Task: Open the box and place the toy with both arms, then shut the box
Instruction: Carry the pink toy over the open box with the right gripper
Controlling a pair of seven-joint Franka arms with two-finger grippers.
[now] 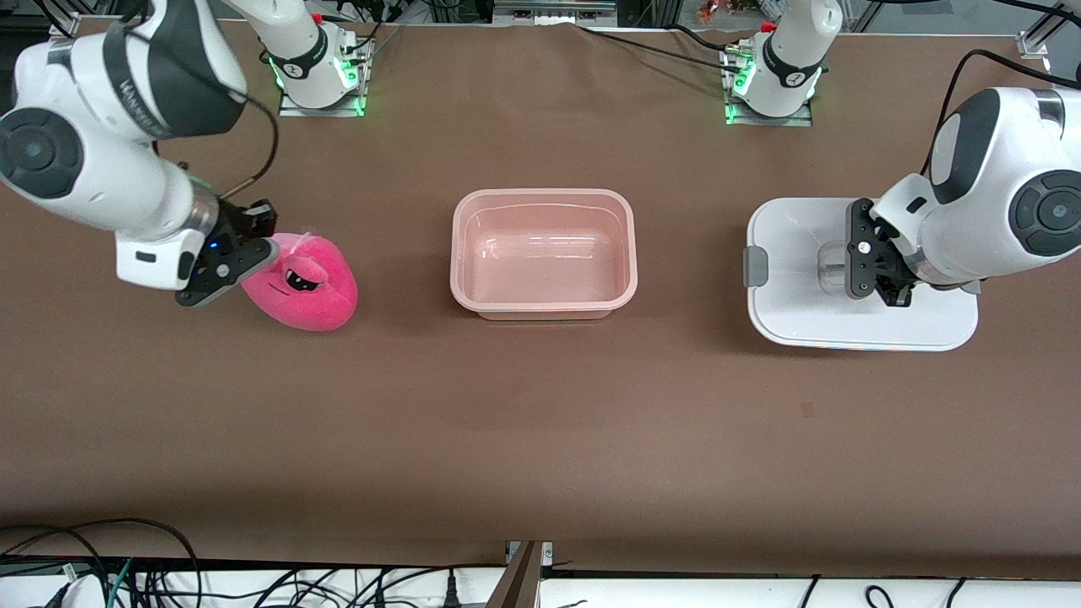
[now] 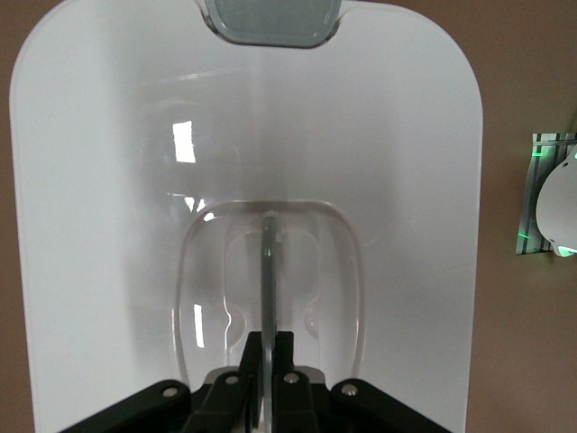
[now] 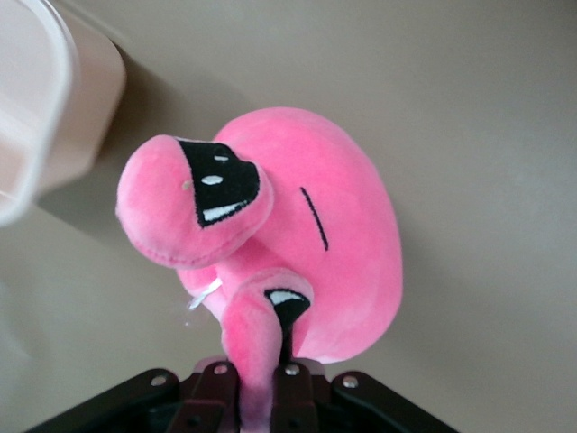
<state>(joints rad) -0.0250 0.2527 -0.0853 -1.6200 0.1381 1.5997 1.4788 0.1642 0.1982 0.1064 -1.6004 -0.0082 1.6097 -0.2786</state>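
The box (image 1: pixel 540 195), a translucent pink tub, stands open and empty at the table's middle. Its white lid (image 1: pixel 785 253) is held up above the table toward the left arm's end. My left gripper (image 1: pixel 878 274) is over the lid, shut on the thin clear handle (image 2: pixel 268 262) in the recessed centre (image 2: pixel 269 354). The toy (image 1: pixel 308 283), a hot-pink plush with black eye marks, is held up above the table toward the right arm's end. My right gripper (image 1: pixel 245 262) is shut on one bulging eye of the toy (image 3: pixel 297 225), the plush pinched between its fingers (image 3: pixel 261 383).
A grey clip (image 1: pixel 754 267) sits on the lid's edge that faces the box, also seen from the left wrist (image 2: pixel 270 23). The tub's corner (image 3: pixel 36 108) shows close to the toy in the right wrist view. Cables run along the table's near edge (image 1: pixel 253 583).
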